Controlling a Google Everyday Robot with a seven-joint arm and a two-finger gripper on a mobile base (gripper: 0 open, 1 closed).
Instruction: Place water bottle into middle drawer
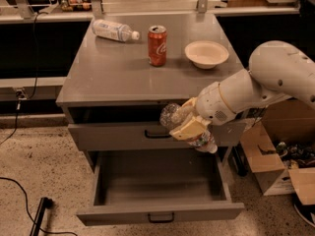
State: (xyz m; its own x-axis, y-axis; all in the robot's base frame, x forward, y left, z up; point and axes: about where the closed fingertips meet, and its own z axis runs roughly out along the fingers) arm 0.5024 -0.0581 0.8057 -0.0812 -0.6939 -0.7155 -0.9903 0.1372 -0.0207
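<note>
My gripper (189,127) is shut on the water bottle (173,115), a clear crinkled bottle held tilted, its capped end (210,148) pointing down to the right. It hangs in front of the upper grey drawer front (123,134), above the open middle drawer (160,193). The drawer is pulled far out and its inside looks bare. My white arm (266,85) reaches in from the right.
On the grey cabinet top (108,77) stand a red soda can (157,45) and a white bowl (206,54), and a white-labelled bottle (114,31) lies at the back left. A cardboard box (268,156) sits on the floor at the right. Black cables (29,200) lie at the left.
</note>
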